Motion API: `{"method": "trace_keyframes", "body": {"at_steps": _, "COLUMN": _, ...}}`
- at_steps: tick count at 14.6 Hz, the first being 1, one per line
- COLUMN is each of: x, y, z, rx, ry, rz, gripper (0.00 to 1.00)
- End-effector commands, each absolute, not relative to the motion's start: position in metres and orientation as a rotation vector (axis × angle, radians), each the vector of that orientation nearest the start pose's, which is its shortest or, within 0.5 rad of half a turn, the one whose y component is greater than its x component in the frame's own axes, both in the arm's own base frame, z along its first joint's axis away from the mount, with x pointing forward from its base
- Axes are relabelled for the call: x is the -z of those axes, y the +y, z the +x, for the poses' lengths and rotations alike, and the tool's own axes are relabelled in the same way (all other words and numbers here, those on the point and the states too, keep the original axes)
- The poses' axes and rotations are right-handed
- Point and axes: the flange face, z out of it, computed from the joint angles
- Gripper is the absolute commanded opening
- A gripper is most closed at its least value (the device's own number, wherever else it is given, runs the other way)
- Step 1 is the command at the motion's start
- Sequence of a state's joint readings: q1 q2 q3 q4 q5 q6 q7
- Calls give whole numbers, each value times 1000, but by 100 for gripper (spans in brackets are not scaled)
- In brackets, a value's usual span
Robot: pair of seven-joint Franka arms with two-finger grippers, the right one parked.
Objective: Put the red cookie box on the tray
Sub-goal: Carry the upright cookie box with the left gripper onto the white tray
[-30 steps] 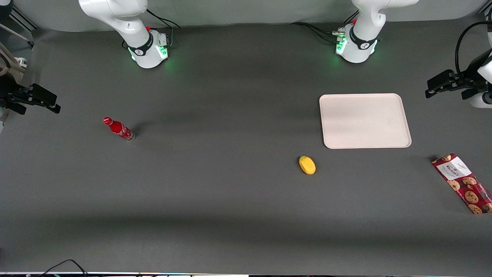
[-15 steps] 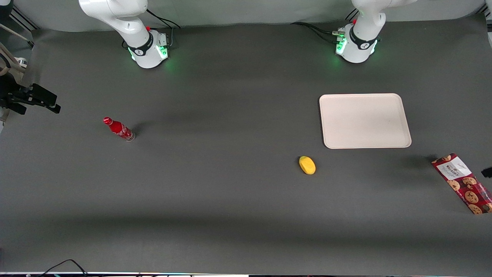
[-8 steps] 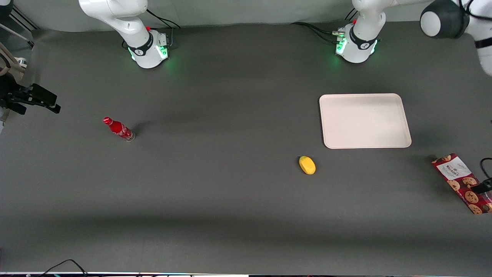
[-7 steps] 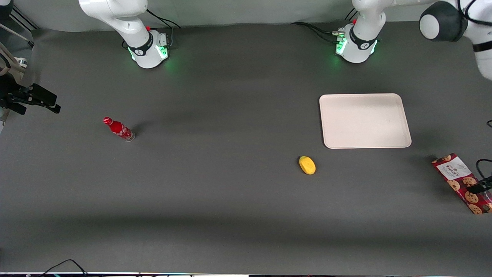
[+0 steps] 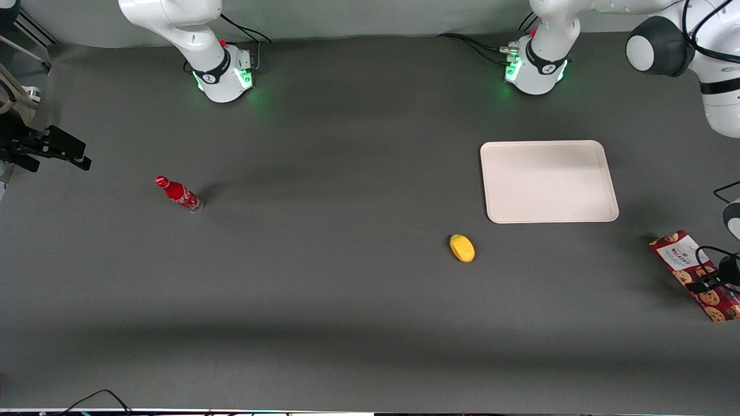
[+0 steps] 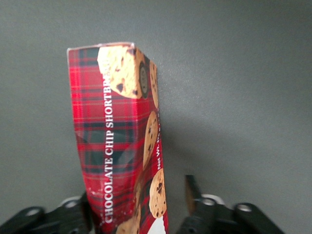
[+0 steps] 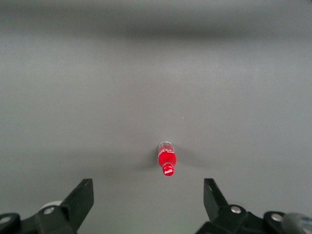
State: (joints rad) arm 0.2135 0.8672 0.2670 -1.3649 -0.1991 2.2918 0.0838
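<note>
The left arm's black two-finger gripper [image 6: 139, 214] hangs low over the long, narrow dark-red tartan cookie box [image 5: 694, 274], its jaws spread wide, one on each long side of the carton and holding nothing yet. In the wrist view one finger sits close against the box's printed side while the other stands apart from it with bare table between.

The box lies flat on the dark grey matte table [image 5: 347, 289] at the working arm's end, close to the table edge and angled, well apart from the large cream-white rectangular tray [image 5: 549, 182] with its rounded corners and low rim. The tray holds nothing.

The risk from here looks plain: with the fingers unevenly placed, closing could shove or twist the light cardboard carton before both sides bite, and a grip off the middle of so long a box could let one end droop or swing on the lift. Its glossy printed faces may also slip, and thin card can crush under a hard squeeze.

Elsewhere, a small rounded yellow lemon-like object [image 5: 462, 248] lies nearer the front camera than the tray, and a small glossy red bottle [image 5: 178, 194] stands toward the parked arm's end.
</note>
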Motion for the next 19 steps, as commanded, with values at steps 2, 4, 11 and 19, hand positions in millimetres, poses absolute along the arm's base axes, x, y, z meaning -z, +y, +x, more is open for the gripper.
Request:
{"method": "trace_keyframes", "body": {"at_steps": 2, "x": -219, "y": 301, "z": 685, "rx": 116, "ry": -615, "rz": -3015, "gripper": 0}}
{"method": "trace_keyframes", "body": {"at_steps": 4, "x": -226, "y": 297, "z": 688, "rx": 103, "ry": -562, "rz": -3004, "gripper": 0}}
{"method": "trace_keyframes", "body": {"at_steps": 11, "x": -360, "y": 272, "z": 658, "rx": -34, "ry": -481, "rz": -3020, "gripper": 0}}
{"method": "trace_keyframes", "body": {"at_steps": 19, "x": -353, "y": 143, "z": 496, "rx": -146, "ry": -166, "rz": -3054, "gripper": 0}}
